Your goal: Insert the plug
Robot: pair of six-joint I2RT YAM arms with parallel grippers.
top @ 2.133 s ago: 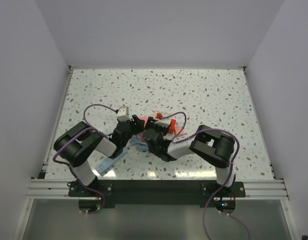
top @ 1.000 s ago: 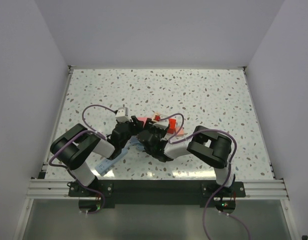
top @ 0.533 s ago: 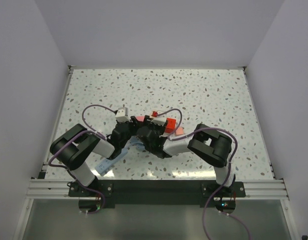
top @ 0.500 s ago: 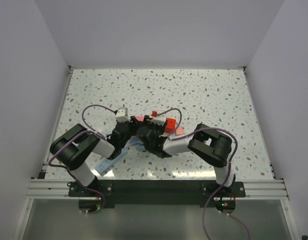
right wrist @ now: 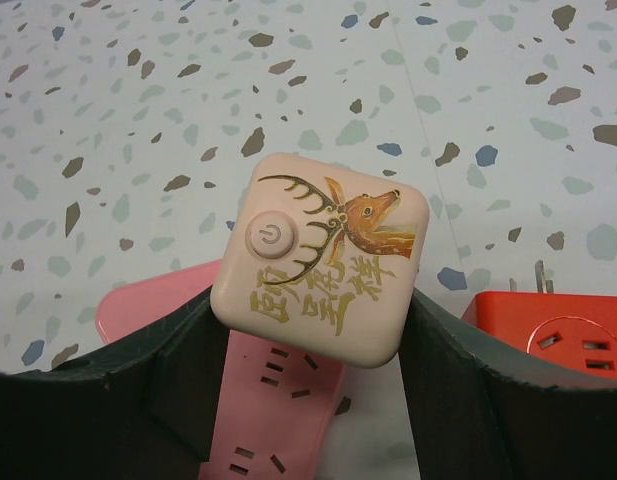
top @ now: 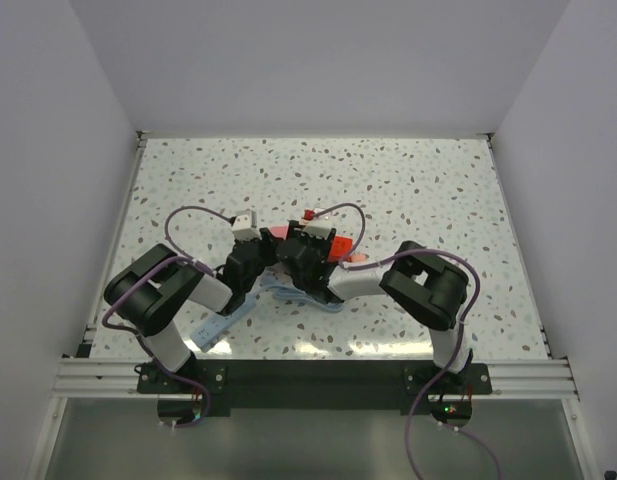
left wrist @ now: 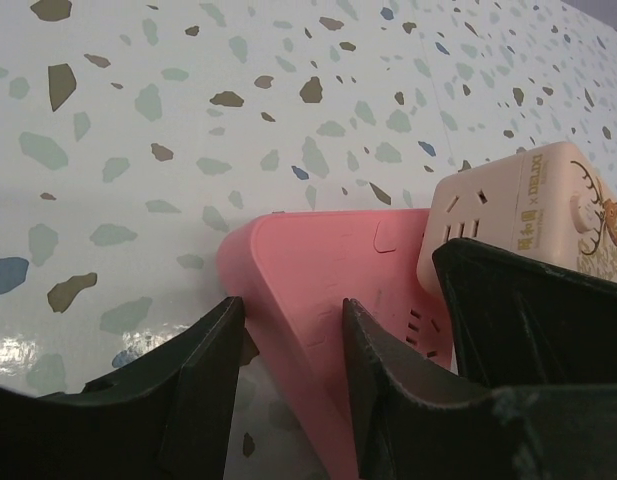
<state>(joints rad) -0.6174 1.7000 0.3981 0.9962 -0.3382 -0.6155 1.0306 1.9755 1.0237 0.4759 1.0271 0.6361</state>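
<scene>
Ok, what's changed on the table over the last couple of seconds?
The right arm eased slightly left and forward, bringing the plug, held in its fingers, over the pink triangle. The left arm and the triangle seem roughly where they were.

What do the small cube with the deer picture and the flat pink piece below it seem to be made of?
The plug: likely moulded plastic, salmon, with a satin finish; rounded corners, a raised power button and a printed deer. The pink triangle: probably plastic too, smooth, slightly glossy; moulded socket slots and a rounded edge.
</scene>
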